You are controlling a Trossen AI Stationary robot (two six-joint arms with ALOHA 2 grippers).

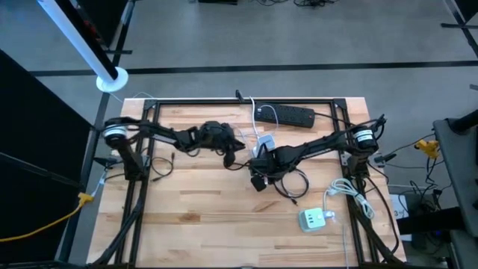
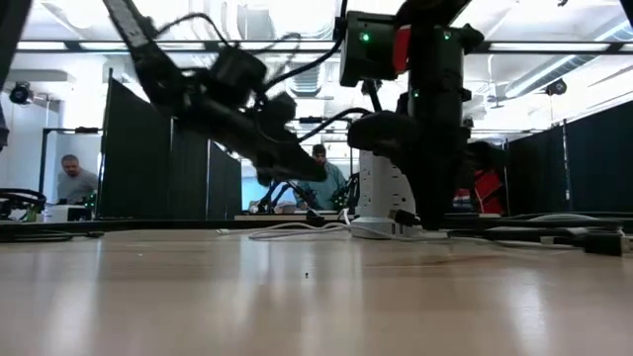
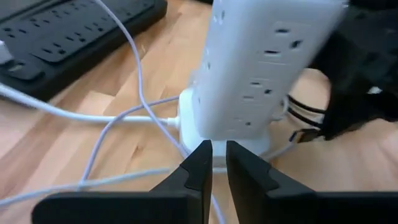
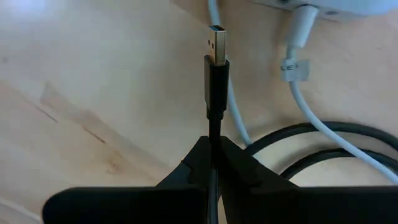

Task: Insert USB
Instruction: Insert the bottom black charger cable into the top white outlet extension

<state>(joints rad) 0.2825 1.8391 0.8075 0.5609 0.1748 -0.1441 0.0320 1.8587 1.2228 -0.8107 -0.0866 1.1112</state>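
Black USB cable [image 4: 214,93] sits clamped between the right gripper [image 4: 213,152] fingers, its gold-toned plug end sticking out beyond the tips toward the upper middle of the right wrist frame, above bare wood tabletop [image 4: 93,81]. White power tower [image 3: 261,68] stands upright at centre of the high frame, touching neither gripper. Left gripper [image 3: 214,158] hangs just in front of the tower base, fingers narrowed to a slim gap, holding nothing. Black power strip [image 1: 287,114] lies at the table's upper edge; white cords [image 3: 124,118] trail across the wood beside the tower.
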